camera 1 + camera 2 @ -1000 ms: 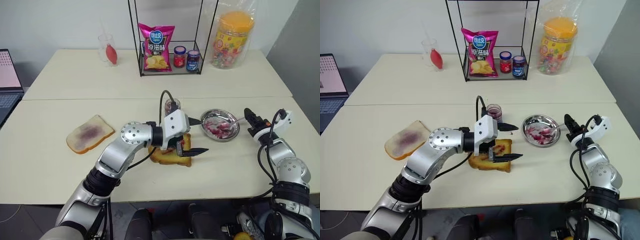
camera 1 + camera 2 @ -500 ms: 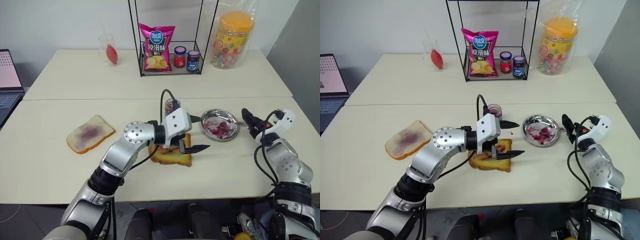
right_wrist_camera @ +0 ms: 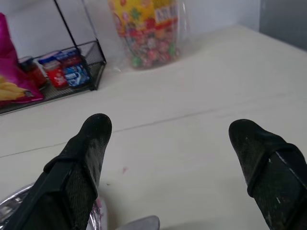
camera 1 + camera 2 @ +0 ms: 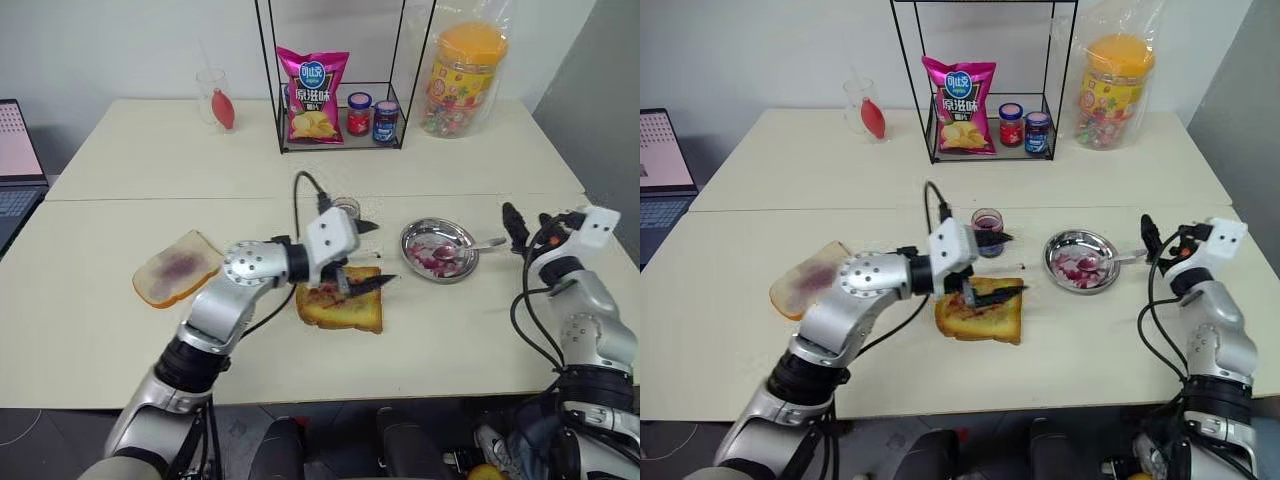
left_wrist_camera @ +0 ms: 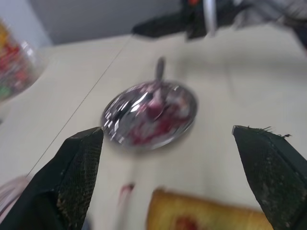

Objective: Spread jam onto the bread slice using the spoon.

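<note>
The bread slice (image 4: 340,307), golden with a brown crust and a reddish smear, lies mid-table. Just over its far edge my left gripper (image 4: 371,255) stands open and empty, pointing toward the steel dish (image 4: 414,236). The jam (image 4: 987,221) jar stands right behind that gripper, partly hidden by it. The spoon (image 4: 471,246) lies with its bowl in the jam-smeared dish and its handle over the right rim, also seen as spoon (image 5: 156,89). My right gripper (image 3: 170,129) is open and empty, raised just right of the spoon handle (image 3: 144,224).
A paler slice with a purple smear (image 4: 179,269) lies at the left. A wire rack (image 4: 343,138) with a chips bag and two small jars stands at the back, beside a candy jar (image 4: 462,78). A glass (image 4: 214,98) and a laptop (image 4: 15,160) are on the left.
My right gripper opened, let go of the spoon handle and rose to the right; the spoon now rests in the dish. My left gripper shifted left, back over the bread's far edge.
</note>
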Controlling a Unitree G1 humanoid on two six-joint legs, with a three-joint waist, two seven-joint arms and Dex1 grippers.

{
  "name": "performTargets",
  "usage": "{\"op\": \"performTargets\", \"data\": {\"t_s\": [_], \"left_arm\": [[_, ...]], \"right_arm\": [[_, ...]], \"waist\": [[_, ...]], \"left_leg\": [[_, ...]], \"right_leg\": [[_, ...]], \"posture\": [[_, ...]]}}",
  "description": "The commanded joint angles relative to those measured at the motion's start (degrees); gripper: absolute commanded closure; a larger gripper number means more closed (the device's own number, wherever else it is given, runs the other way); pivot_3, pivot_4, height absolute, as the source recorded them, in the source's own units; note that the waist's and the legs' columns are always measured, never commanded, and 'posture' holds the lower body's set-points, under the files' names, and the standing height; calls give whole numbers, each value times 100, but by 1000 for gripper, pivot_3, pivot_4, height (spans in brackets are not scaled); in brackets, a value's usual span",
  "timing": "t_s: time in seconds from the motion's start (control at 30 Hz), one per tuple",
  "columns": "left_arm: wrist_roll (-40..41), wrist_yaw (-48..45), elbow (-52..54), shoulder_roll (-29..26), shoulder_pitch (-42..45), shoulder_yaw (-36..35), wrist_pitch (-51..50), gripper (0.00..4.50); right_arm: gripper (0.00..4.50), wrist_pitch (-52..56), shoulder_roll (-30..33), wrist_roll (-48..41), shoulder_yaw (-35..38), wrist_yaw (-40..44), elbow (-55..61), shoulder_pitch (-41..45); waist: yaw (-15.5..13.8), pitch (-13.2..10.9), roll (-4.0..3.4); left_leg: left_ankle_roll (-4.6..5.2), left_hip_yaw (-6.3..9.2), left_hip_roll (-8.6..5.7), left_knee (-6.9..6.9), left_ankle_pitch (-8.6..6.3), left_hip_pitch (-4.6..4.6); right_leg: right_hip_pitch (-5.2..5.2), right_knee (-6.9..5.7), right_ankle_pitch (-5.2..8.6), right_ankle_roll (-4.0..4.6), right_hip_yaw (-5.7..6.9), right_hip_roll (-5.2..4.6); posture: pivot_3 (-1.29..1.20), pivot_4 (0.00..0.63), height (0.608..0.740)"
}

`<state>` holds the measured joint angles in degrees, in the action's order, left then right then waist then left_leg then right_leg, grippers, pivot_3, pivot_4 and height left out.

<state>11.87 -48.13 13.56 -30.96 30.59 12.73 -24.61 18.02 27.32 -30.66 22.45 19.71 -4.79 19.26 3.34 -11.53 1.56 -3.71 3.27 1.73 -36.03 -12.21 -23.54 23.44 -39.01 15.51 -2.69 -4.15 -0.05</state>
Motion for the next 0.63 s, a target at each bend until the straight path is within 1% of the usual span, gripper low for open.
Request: {"op": "performTargets", "data": {"t_s": [0.03,0.17,0.3,0.37,0.43,0.5,0.63], "left_arm": [[-28,-5,505,-805,-439,-879,-148,0],[207,-317,694,-1607,-1209,-1688,-278,0],[475,-599,801,-2025,-1800,-2205,-351,0],[597,-702,859,-2129,-2028,-2360,-380,0],[661,-750,882,-2172,-2124,-2395,-379,0],[807,-815,985,-2161,-2231,-2438,-396,0],[963,-895,1043,-2177,-2263,-2372,-442,0]], "right_arm": [[223,520,576,-504,-10,840,1278,-417],[223,805,1492,-598,-213,1994,2140,-1139],[223,1099,2219,-805,-163,2880,2621,-1734],[223,1220,2536,-860,-83,3235,2762,-2015],[223,1289,2697,-870,-43,3407,2816,-2161],[223,1279,2887,-811,69,3720,2893,-2483],[223,1106,3028,-658,164,4001,2999,-2806]], "waist": [[5,-1,-2],[-16,-2,-2],[-39,-2,0],[-54,-2,1],[-63,-1,2],[-65,-1,4],[-94,-1,8]], "left_leg": [[0,0,1,3,0,0],[0,0,-5,1,-1,2],[0,-1,-4,-4,-1,9],[0,-2,-5,-5,0,11],[0,-3,-5,-8,0,14],[0,-5,-4,-11,0,16],[0,-6,-4,-8,0,16]], "right_leg": [[1,1,0,1,0,0],[-7,8,3,1,1,-9],[-18,12,5,-1,4,-12],[-19,12,5,-1,3,-13],[-23,11,5,-1,2,-13],[-24,11,5,-1,1,-13],[-24,12,4,-1,2,-13]], "posture": [[0,150,740],[0,150,740],[0,150,740],[0,150,740],[0,150,740],[0,150,740],[0,150,740]]}}
